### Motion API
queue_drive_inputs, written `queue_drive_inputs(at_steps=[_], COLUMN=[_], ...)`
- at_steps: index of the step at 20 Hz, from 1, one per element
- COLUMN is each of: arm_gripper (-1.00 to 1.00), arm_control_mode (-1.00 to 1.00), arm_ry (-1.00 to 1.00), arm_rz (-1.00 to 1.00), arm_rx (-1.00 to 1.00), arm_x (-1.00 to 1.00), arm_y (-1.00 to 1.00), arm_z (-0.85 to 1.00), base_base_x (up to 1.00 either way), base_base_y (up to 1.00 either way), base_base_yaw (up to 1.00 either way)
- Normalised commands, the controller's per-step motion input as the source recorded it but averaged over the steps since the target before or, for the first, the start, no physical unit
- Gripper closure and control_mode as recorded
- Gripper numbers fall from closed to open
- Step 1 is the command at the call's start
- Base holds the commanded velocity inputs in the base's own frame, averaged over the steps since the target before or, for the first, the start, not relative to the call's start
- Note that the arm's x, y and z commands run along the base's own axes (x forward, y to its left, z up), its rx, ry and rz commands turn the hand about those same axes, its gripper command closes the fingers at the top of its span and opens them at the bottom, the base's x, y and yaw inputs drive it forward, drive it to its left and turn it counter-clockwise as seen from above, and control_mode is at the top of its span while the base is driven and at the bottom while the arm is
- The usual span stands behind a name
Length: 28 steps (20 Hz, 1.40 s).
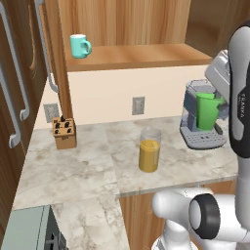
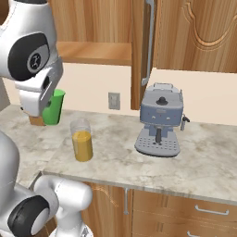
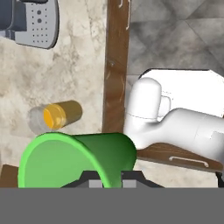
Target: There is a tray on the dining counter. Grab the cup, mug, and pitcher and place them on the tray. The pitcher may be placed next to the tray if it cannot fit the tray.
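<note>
End effector (image 3: 111, 177) pinching the green cup (image 1: 209, 111) by its rim wall, jaws nearly pressed together. Cup held aloft above the marble table (image 1: 78, 166), upright, mouth up. In the left base view it hangs in front of the grey espresso machine (image 2: 159, 121).

Pitcher (image 1: 149, 149) with orange liquid stands upright on the table, at 8 o'clock of the cup in the left base view, well apart.

Teal mug (image 1: 79, 46) sits on the wooden shelf (image 1: 141, 56) above, at 10 o'clock.

Knife block (image 1: 64, 132) stands at the far left, near the wall.
</note>
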Motion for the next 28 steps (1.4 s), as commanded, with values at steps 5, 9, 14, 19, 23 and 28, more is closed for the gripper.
queue_drive_inputs(at_steps=[5, 9, 14, 19, 23, 28], arm_gripper=[1.0, 1.0, 1.0, 1.0, 1.0, 1.0], arm_control_mode=[-1.0, -1.0, 1.0, 1.0, 1.0, 1.0], arm_ry=[0.0, 0.02, 0.01, 0.0, 0.0, 0.0], arm_rz=[0.0, 0.0, 0.0, 0.0, 0.0, 0.0], arm_rx=[-0.03, -0.01, 0.0, 0.0, 0.0, 0.0], arm_x=[-0.24, -0.08, -0.01, 0.0, 0.0, 0.0], arm_y=[0.0, 0.0, 0.0, 0.0, 0.0, 0.0], arm_z=[0.0, 0.0, 0.0, 0.0, 0.0, 0.0], base_base_x=[0.0, 0.0, -0.29, -0.77, -0.69, -0.4], base_base_y=[0.0, 0.0, 0.0, -0.12, -0.18, -0.19], base_base_yaw=[0.0, 0.0, 0.0, -0.03, -0.13, -0.35])
